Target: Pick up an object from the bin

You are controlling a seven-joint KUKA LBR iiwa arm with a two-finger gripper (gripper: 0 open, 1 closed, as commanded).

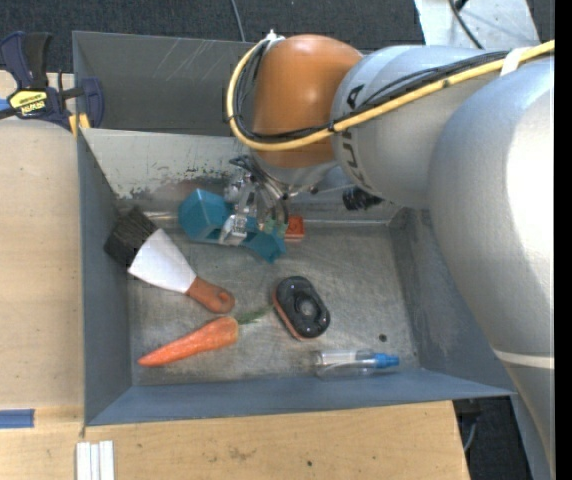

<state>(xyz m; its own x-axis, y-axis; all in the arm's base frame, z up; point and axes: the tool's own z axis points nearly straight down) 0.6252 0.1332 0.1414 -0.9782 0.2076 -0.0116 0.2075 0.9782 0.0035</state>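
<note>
The gripper (249,211) stood low against the teal block (202,214) near the bin's (104,338) back wall, apparently positioned for a grasp; its opening state could not be determined.

Grey metal bin (106,298); pale back wall w/ dark scuff specks. Teal plastic block toy (204,214). Orange plastic carrot (191,341), green stem tip. Flat brush-like tool (161,258): black head, white middle, red-brown handle. Oval black gadget (303,308), orange rim. Clear plastic tube (351,363), blue cap. Arm's domed cover (301,83) orange; looped cable (231,96) yellow.
</note>
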